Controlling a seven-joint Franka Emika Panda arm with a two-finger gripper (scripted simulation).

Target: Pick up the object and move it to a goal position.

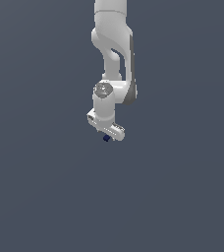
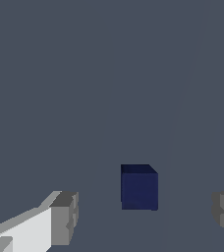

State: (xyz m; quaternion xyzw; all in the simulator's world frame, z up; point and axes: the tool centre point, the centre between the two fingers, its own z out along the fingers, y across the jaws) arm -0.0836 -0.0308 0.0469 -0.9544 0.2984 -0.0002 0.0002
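Cube: the small navy cube (image 2: 139,187) sits on the grey desk (image 2: 84,74), lower centre of the wrist frame; in the exterior view it peeks out just under the white hand, near mid-frame.
Fingers: spread wide, holding nothing; one pad (image 2: 65,218) at lower left, the other at the right edge.
Key relation: cube lies between the pads, apart from both (nearer the left one).
Next move, judged: lower, then close.

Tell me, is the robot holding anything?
Nothing. The small dark navy-blue cube sits between the open white gripper fingers, gaps both sides.
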